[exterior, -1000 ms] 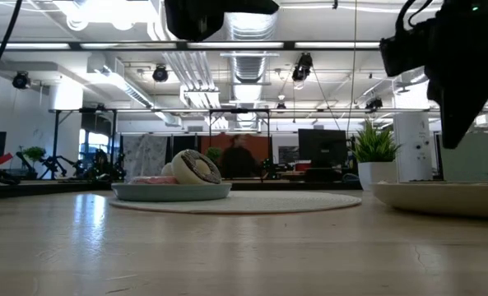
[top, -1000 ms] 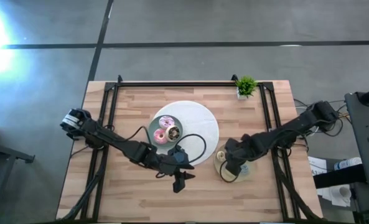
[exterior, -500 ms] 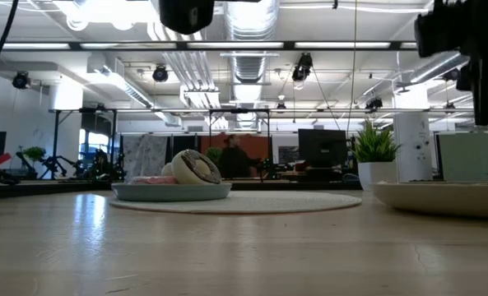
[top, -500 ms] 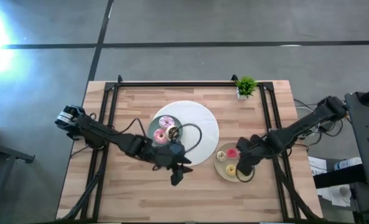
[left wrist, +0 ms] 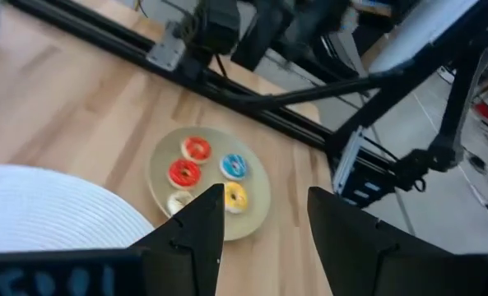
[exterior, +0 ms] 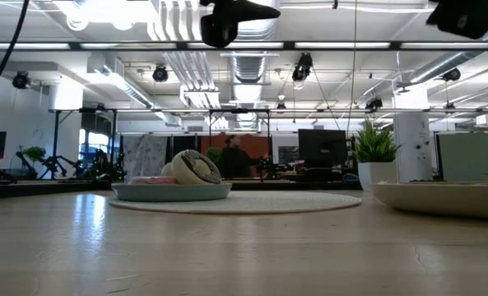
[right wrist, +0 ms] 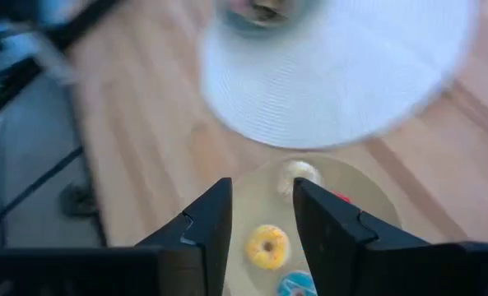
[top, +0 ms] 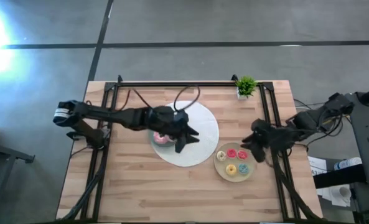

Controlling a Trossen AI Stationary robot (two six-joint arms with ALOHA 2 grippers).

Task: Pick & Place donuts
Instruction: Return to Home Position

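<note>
Several small donuts lie flat on the beige plate (top: 233,163): red (top: 231,154), pink (top: 242,154), yellow (top: 231,168) and blue (top: 243,167). In the left wrist view the same plate (left wrist: 256,197) also carries a cream one (left wrist: 179,201). A pink donut (top: 162,138) and a cream-and-brown one (exterior: 196,167) sit on the teal plate (exterior: 171,191). My left gripper (top: 185,135) hovers open and empty over the white mat, beside the teal plate. My right gripper (top: 249,144) hangs open and empty just past the beige plate's far right rim.
The round white mat (top: 196,127) lies under the teal plate at mid table. A small potted plant (top: 246,86) stands at the far right corner. Black frame rails run along the left, right and far edges. Bare wood lies along the near edge.
My left gripper has swung from the bare wood near the mat's near edge toward the far edge, ending over the mat beside the teal plate. My right gripper has risen and drawn back to the right off the beige plate, uncovering the donuts on it.
</note>
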